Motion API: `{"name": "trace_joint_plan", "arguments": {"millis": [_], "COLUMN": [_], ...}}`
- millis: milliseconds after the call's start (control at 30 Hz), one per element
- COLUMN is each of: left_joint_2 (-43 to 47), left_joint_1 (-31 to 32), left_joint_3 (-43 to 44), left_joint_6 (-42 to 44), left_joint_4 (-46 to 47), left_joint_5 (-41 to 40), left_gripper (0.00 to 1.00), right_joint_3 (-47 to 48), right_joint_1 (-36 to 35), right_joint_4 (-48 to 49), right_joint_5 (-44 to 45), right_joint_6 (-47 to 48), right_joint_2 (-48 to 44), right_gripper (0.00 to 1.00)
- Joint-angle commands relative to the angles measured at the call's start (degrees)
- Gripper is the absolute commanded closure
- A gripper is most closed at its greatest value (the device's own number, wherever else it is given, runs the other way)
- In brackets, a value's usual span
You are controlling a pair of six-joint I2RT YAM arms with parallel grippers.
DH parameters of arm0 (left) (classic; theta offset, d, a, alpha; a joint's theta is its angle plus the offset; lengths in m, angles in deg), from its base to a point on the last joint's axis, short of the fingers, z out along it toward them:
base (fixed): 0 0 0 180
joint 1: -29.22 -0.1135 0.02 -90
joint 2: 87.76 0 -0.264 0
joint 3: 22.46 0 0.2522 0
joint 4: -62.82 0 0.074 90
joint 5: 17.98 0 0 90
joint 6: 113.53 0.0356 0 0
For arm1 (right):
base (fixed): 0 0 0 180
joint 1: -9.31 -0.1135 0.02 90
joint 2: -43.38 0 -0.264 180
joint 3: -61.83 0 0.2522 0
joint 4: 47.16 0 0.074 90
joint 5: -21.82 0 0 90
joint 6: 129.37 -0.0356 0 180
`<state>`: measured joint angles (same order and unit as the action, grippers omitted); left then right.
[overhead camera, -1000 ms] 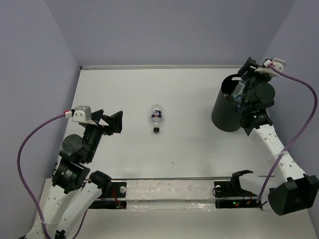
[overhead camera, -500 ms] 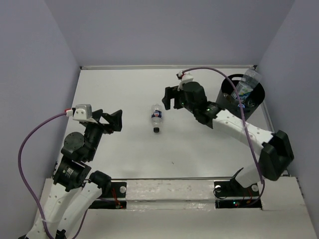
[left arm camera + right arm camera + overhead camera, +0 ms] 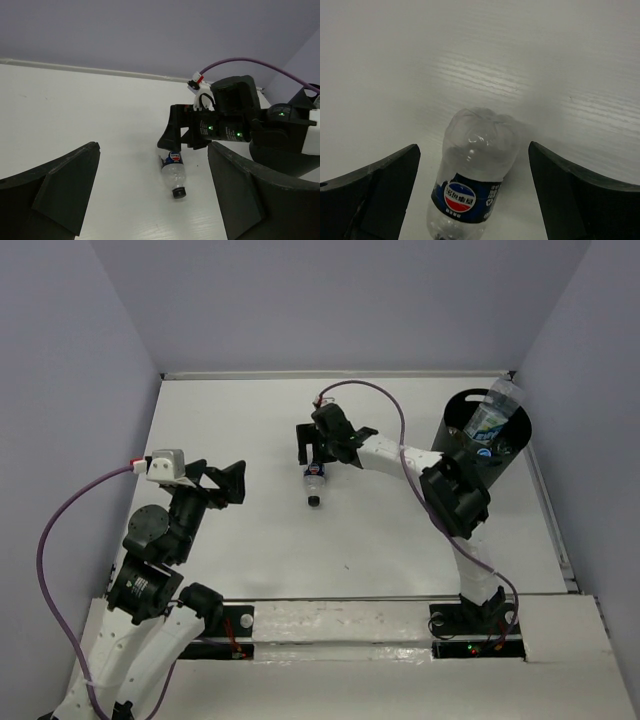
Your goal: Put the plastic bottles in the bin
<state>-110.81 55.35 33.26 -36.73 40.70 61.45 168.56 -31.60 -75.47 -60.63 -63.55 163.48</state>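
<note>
The blue-label bottle (image 3: 314, 481) lies on its side, well left of the bin (image 3: 468, 468), with its cap toward the arm bases. The right gripper (image 3: 311, 451) hovers over the bottle's base end, its jaws wide apart across the long axis. The left gripper (image 3: 226, 483), also spread and empty, sits farther from the bin and is less near to the bottle.

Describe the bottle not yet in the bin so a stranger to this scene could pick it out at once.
On the white table, left of the tall black bin, one bottle lies on its side under the right hand. It is clear with a blue label and dark cap, and alone is on the table; the other bottle in view pokes out of the bin.
</note>
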Motion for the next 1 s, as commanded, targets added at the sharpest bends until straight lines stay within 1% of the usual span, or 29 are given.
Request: {"name": "trace_joint_plan", "arguments": {"millis": [0,67,100,167,200,300,333,400,433,467,533,567,633,667,700,767,800,833,867,900,933,967], "left_joint_2": [0.02,0.46,0.63,0.72,0.72,0.72,0.64,0.55,0.46,0.37,0.46,0.63,0.72,1.07,1.08,1.51,1.60,1.78,1.95,2.04,2.04,2.04], "left_joint_1": [-0.38,-0.38,-0.38,-0.38,-0.38,-0.38,-0.47,-0.38,-0.38,-0.38,-0.38,-0.38,-0.38,-0.47,-0.47,-0.47,-0.47,-0.47,-0.55,-0.47,-0.55,-0.55], "left_joint_3": [-0.38,-0.30,-0.38,-0.30,-0.38,-0.38,-0.38,-0.38,-0.38,-0.38,-0.38,-0.38,-0.38,-0.30,-0.38,-0.38,-0.38,-0.47,-0.47,-0.47,-0.47,-0.47], "left_joint_6": [0.09,0.01,0.01,0.01,0.01,0.01,-0.08,-0.08,0.01,-0.08,-0.08,-0.17,-0.17,-0.26,-0.26,-0.34,-0.34,-0.34,-0.43,-0.43,-0.43,-0.43], "left_joint_4": [2.91,2.82,3.00,2.91,3.00,3.00,3.00,3.09,3.00,3.00,3.09,3.17,3.26,3.26,3.35,3.44,3.44,3.44,3.53,3.53,3.53,3.44], "left_joint_5": [1.07,1.08,1.16,1.16,1.25,1.16,1.25,1.43,1.51,1.60,1.78,2.04,2.30,2.57,2.74,3.01,2.92,3.01,3.10,3.18,3.19,3.27], "left_gripper": [0.01,0.01,0.01,0.01,0.01,0.01,0.01,0.01,0.01,0.01,0.01,0.01,0.01,0.01,0.01,0.01,0.01,0.01,0.01,0.01,0.01,0.01], "right_joint_3": [4.94,5.73,6.34,6.70,6.79,5.83,4.86,0.30,-2.59,-4.01,-6.73,-9.97,-12.97,-14.38,-17.09,-20.27,-21.94,-25.17,-27.12,-29.14,-32.81,-34.07], "right_joint_1": [-0.05,-0.05,-0.05,-0.05,-0.05,-0.05,-0.05,-0.05,-0.05,-0.05,-0.05,1.17,3.19,4.77,8.44,12.67,14.87,18.37,19.71,20.77,23.04,23.93], "right_joint_4": [-2.50,-3.29,-3.64,-3.74,-3.74,-3.04,-0.34,2.67,4.77,5.49,8.20,9.35,13.64,14.80,16.98,22.52,24.54,29.09,32.62,36.74,44.70,47.82], "right_joint_5": [-0.17,-0.34,-0.61,-1.22,-1.14,-0.09,0.27,2.71,4.30,9.10,14.83,20.34,25.12,28.45,29.61,32.60,34.96,36.21,40.48,42.35,43.59,44.73], "right_joint_6": [-2.62,-2.62,-2.62,-2.62,-2.71,-3.50,-3.15,-1.14,0.00,1.41,7.11,11.66,16.08,17.84,21.16,24.43,27.84,29.70,35.03,37.78,40.68,43.06], "right_joint_2": [4.09,5.41,6.37,6.82,6.82,4.20,0.27,-5.37,-11.75,-15.29,-22.15,-29.14,-35.86,-41.81,-44.48,-49.06,-52.73,-54.16,-55.39,-56.45,-57.59,-57.78], "right_gripper": [0.09,0.12,0.17,0.22,0.35,0.56,0.59,0.61,0.61,0.61,0.61,0.61,0.61,0.62,0.62,0.62,0.62,0.62,0.62,0.62,0.62,0.62]}}
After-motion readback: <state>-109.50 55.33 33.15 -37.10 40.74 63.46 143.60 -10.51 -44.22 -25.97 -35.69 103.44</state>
